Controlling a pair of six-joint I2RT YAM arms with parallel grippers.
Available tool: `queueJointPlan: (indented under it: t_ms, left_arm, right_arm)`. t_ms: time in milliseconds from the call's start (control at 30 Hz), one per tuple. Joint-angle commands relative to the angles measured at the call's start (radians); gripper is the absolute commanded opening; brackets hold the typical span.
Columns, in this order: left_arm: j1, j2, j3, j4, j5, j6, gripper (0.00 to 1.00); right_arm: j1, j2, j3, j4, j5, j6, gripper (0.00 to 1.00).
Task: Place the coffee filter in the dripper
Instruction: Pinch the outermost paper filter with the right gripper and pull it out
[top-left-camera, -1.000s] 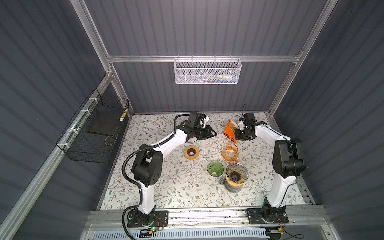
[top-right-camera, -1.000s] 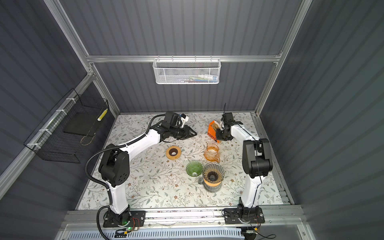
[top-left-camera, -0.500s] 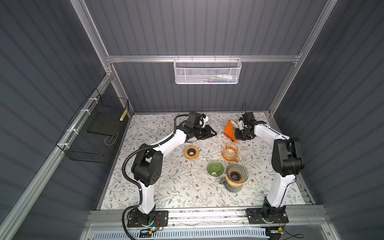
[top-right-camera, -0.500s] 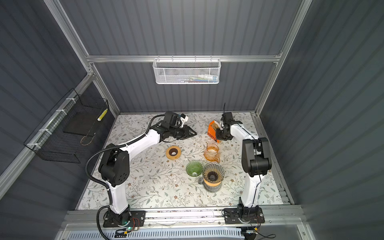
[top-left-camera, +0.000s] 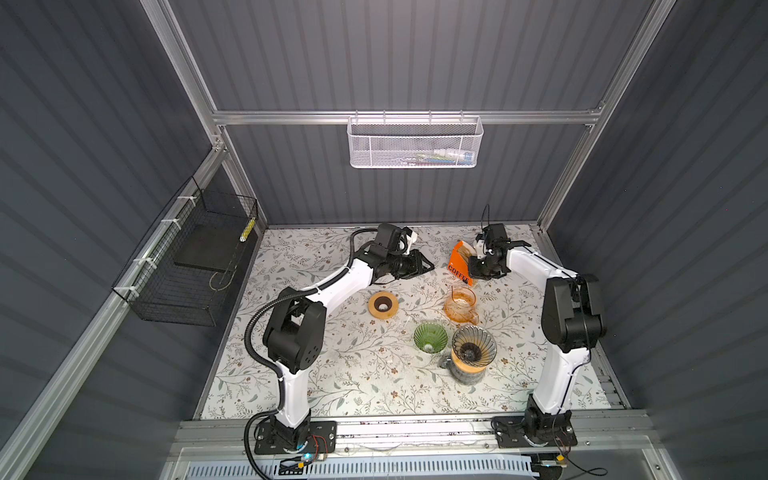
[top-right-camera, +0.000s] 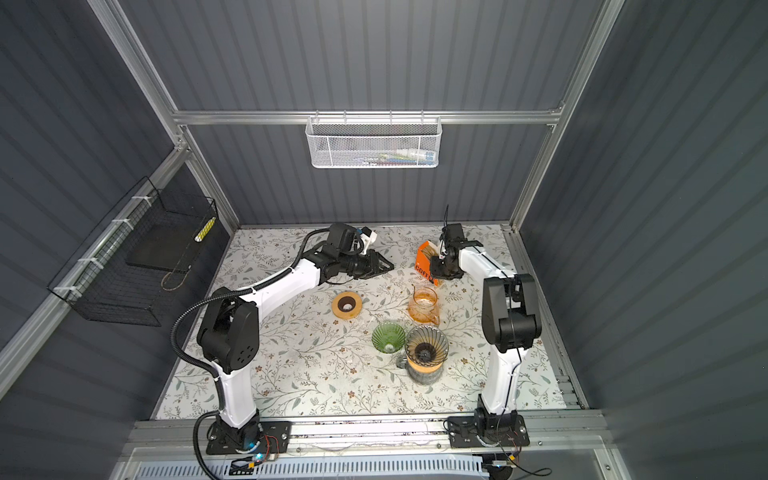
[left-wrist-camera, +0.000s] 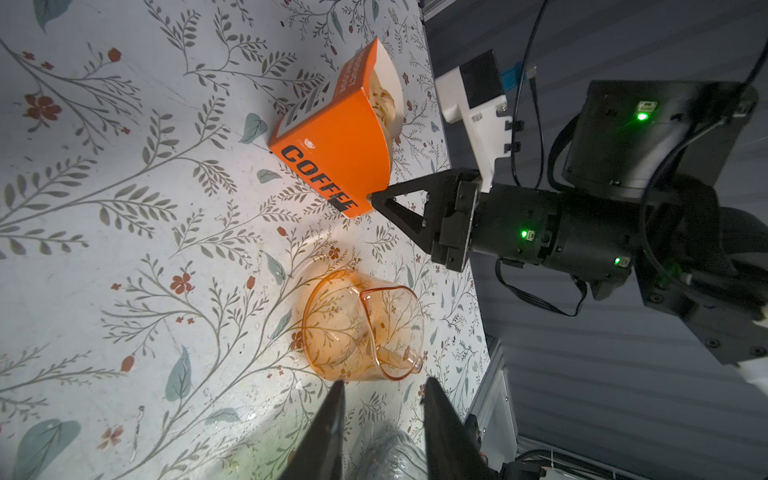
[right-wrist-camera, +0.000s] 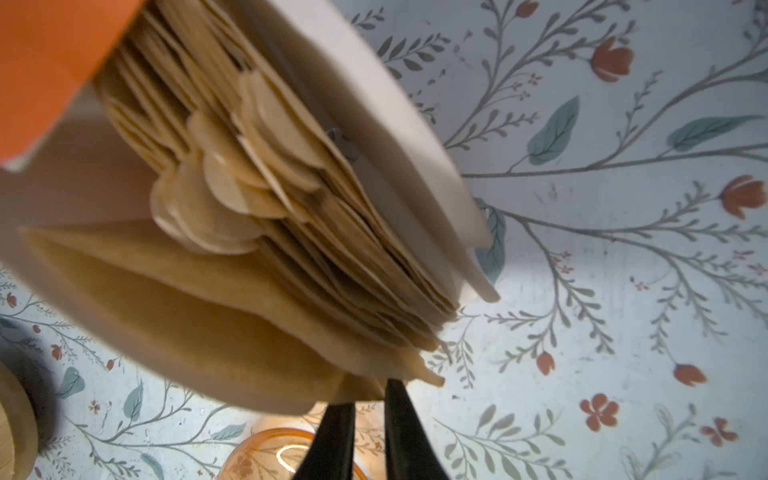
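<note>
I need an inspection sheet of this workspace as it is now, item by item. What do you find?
Surface: floral tabletop, some smudges.
Job's things: orange filter box stands open at the back, filters inside; smoky dripper sits on a carafe, no filter in it.
Clutter: green dripper, orange jug, wooden ring.
Grippers: right gripper almost closed at a filter's edge, grip uncertain; left gripper open, empty.
Cables: black hose along the left arm.
Surroundings: white mesh basket, black wire basket on the walls.

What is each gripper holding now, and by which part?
The right gripper appears to pinch the front paper filter by its outer edge, where it sticks out of the orange box. The left gripper is open and holds nothing.
</note>
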Motion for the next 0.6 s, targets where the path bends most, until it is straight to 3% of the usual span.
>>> queueJointPlan:
  t_ms: [0,433,567]
  left_arm:
    - [0.007,0.018,-0.013,0.006,0.023,-0.011,0.32]
    - [0.007,0.015,-0.018,0.01,0.025,-0.016,0.32]
    - [0.007,0.014,-0.021,0.012,0.023,-0.016,0.32]
  right_arm:
    - [0.005,0.026,0.024,-0.012,0.021,-0.011,0.19]
    - [0.009,0.04,0.035,-0.021,0.032,-0.018,0.19]
    - [0.011,0.041,0.035,-0.02,0.036,-0.017,0.13]
